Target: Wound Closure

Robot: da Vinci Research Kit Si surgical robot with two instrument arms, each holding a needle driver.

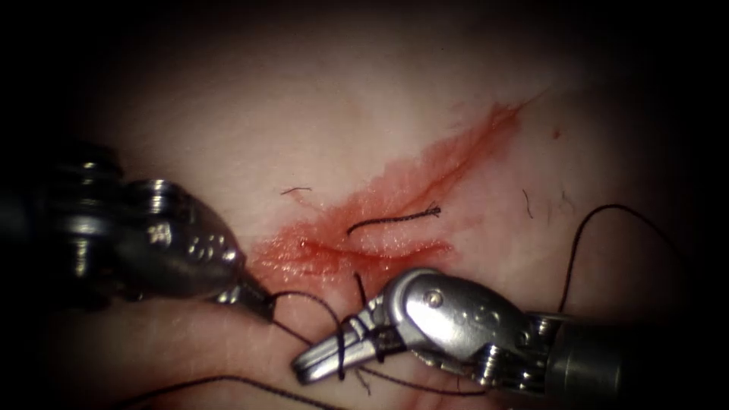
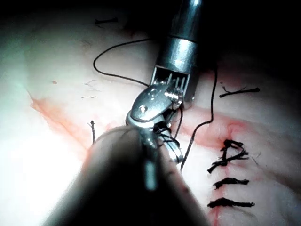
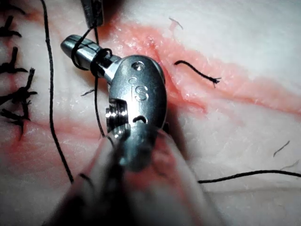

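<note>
I am holding the thin black thread [image 1: 304,300] in my left steel tool [image 1: 266,306], jaws pinched shut on it below the red-stained cut [image 1: 395,205]. Loops are wrapping my right silver tool [image 1: 315,361], jaws together, gripping nothing. I judge steady tension matters. I cannot make out the needle.
</note>
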